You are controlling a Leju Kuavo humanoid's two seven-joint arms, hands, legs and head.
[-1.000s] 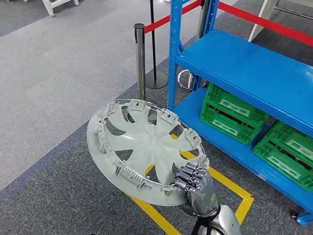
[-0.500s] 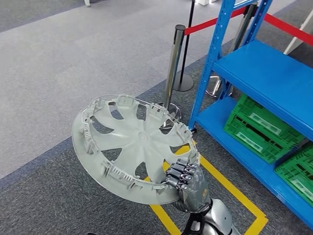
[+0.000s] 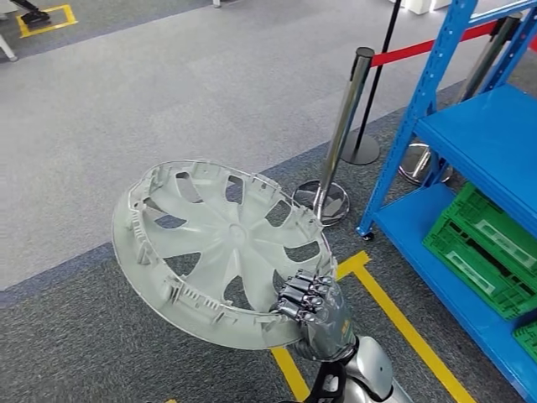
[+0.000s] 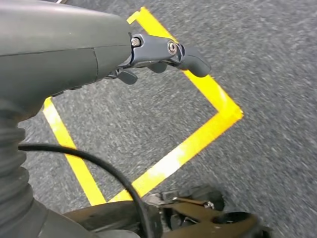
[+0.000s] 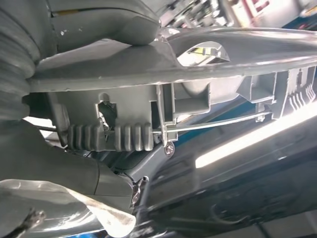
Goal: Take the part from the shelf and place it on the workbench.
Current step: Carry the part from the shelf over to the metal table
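Plastic, we judged: the wheel cover (image 3: 221,252) looked light, stiff yet springy (clips fragile), gripped at its near rim by our right hand (image 3: 313,306), off the shelf (image 3: 481,151); left hand (image 4: 164,52) held nothing, fingers loosely out.

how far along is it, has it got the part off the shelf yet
Done: the part, a grey wheel cover, is off the blue shelf and clear of it. In hand: the right hand grips the cover by its rim, carrying it roughly flat above the carpet. The left hand holds nothing and hangs over the yellow floor tape. Left: reaching the workbench and setting the cover down there.
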